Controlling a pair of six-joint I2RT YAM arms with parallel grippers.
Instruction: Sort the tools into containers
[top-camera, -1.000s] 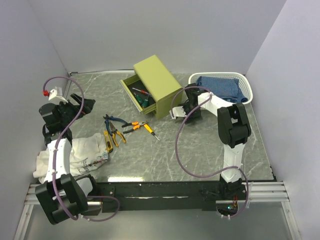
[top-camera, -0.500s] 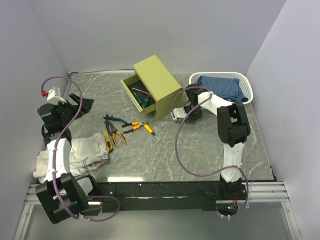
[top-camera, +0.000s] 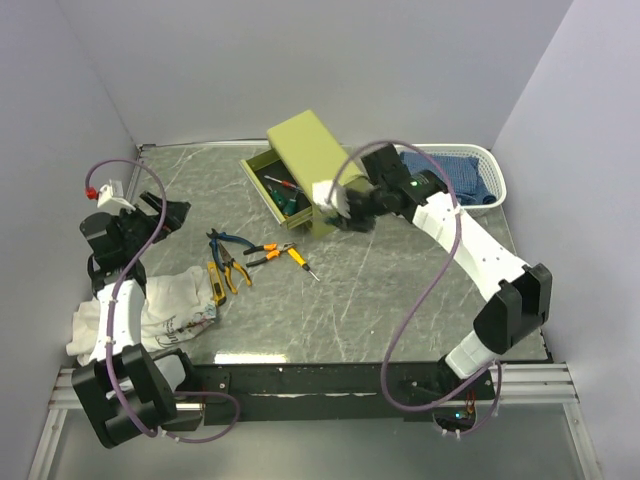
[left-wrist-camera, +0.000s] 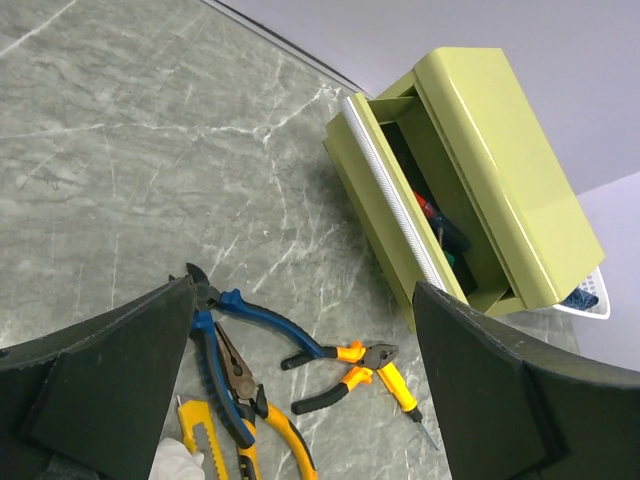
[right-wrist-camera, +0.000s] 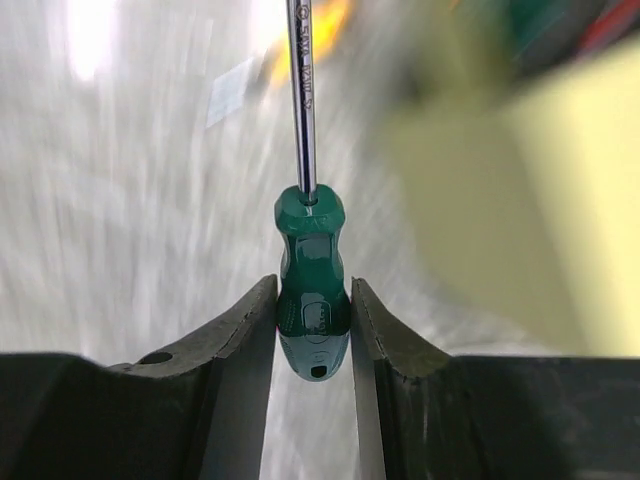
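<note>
Your right claw (right-wrist-camera: 313, 295) is clamped on the green-handled steel screwdriver (right-wrist-camera: 309, 230), carrying it. Next, lower it into the open drawer (left-wrist-camera: 385, 205) of the olive boxy cabinet (top-camera: 305, 150) and release. Left claw (left-wrist-camera: 302, 290) gapes wide, empty.

The olive cabinet (top-camera: 318, 160) sits upper centre, its open drawer (top-camera: 262, 190) holding screwdrivers (top-camera: 287, 194); pliers (top-camera: 232, 258) and yellow knife (top-camera: 216, 283) lie centre-left; the right gripper (right-wrist-camera: 312, 285) clamps a green-handled screwdriver (right-wrist-camera: 310, 250).

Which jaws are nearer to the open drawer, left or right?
Right. The right jaws hang beside the drawer, by the cabinet; the left jaws are far off to its left.
</note>
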